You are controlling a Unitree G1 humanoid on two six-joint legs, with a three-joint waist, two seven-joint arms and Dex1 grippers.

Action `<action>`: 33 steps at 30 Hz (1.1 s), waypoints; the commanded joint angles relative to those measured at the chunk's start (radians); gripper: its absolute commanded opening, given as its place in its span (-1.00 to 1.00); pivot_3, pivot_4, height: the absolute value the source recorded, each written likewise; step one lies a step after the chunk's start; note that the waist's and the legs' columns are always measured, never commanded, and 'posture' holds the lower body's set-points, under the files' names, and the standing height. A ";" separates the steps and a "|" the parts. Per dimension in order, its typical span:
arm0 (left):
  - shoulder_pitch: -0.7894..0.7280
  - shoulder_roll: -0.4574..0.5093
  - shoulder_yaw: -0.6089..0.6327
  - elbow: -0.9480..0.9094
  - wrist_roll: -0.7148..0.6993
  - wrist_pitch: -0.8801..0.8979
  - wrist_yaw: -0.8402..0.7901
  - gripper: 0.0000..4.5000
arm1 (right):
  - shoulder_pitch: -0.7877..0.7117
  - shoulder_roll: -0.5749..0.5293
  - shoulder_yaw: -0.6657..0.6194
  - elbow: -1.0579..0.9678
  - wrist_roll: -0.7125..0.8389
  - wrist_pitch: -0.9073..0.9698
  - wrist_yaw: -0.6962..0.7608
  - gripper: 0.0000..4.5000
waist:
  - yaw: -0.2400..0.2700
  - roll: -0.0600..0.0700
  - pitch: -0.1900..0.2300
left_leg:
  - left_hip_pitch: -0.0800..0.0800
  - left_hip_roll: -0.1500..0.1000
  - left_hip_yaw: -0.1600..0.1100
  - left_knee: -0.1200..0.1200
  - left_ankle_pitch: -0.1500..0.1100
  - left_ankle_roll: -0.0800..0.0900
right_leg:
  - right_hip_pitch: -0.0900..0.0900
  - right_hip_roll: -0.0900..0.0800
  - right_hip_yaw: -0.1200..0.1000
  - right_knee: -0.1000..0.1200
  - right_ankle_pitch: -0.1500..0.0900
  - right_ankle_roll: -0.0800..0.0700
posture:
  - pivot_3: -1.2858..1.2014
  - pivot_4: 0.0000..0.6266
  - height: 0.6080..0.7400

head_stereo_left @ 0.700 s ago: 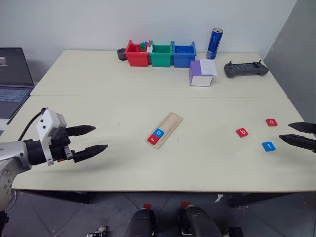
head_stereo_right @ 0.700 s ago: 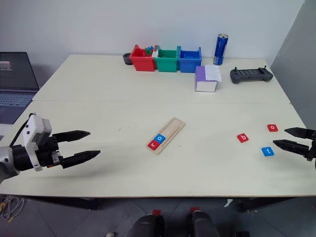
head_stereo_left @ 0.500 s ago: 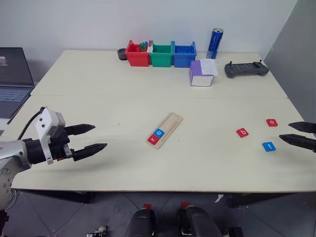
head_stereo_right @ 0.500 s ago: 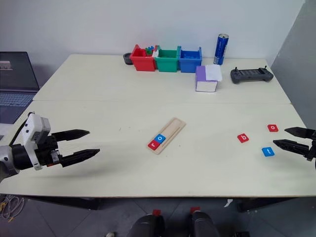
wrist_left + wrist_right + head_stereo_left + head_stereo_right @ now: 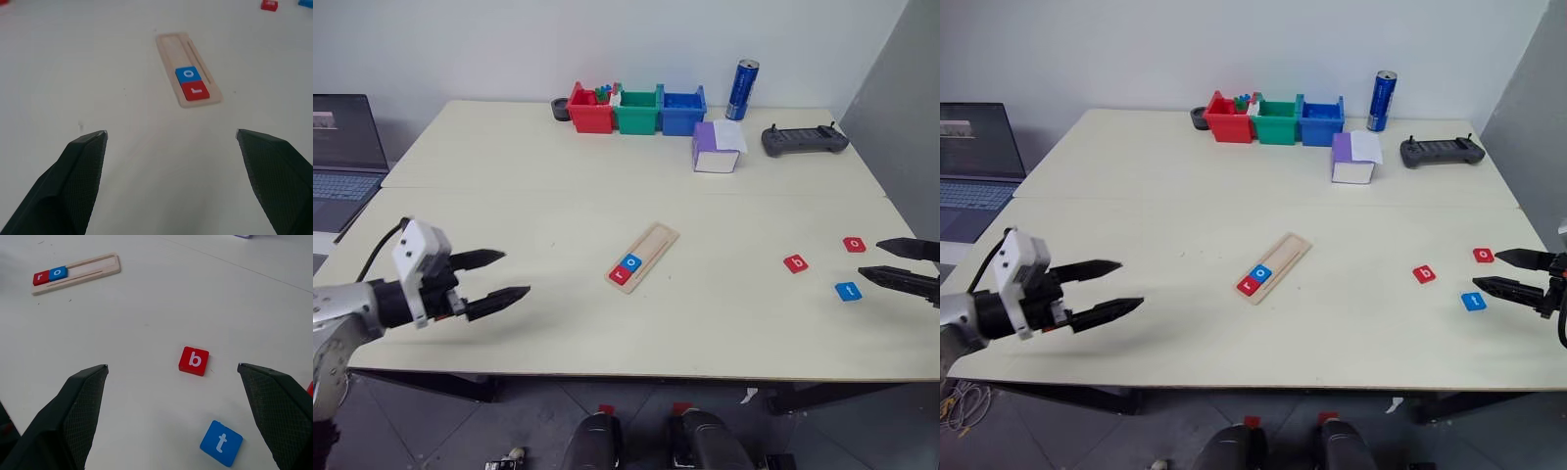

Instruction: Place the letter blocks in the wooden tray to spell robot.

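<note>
The wooden tray (image 5: 651, 246) lies slanted at mid-table. At its near end sit a red r block (image 5: 620, 276) and a blue o block (image 5: 630, 262), side by side. Three letter blocks lie loose on the right: a red b (image 5: 796, 263), a red o (image 5: 855, 244) and a blue t (image 5: 848, 291). My right gripper (image 5: 869, 258) hangs open just right of the t and the red o, touching neither. In the right wrist view the b (image 5: 194, 361) and t (image 5: 221, 443) lie between its fingers. My left gripper (image 5: 516, 273) is open and empty over bare table, well left of the tray.
Red, green and blue bins (image 5: 636, 108) line the far edge beside a small black cup (image 5: 558, 107) and a blue can (image 5: 739, 89). A purple-and-white box (image 5: 715, 147) and a black controller (image 5: 804, 139) stand at back right. A laptop (image 5: 342, 147) sits at far left.
</note>
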 commanded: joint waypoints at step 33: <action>-0.236 -0.502 -0.545 -0.002 0.421 0.033 0.556 0.98 | -0.277 0.309 0.448 -0.468 0.119 0.164 -0.124 1.00 | -0.002 -0.002 0.000 | -0.001 0.000 -0.001 0.001 0.000 0.000 | 0.000 0.001 0.000 0.002 0.000 0.000 | 0.03 -0.52 1.00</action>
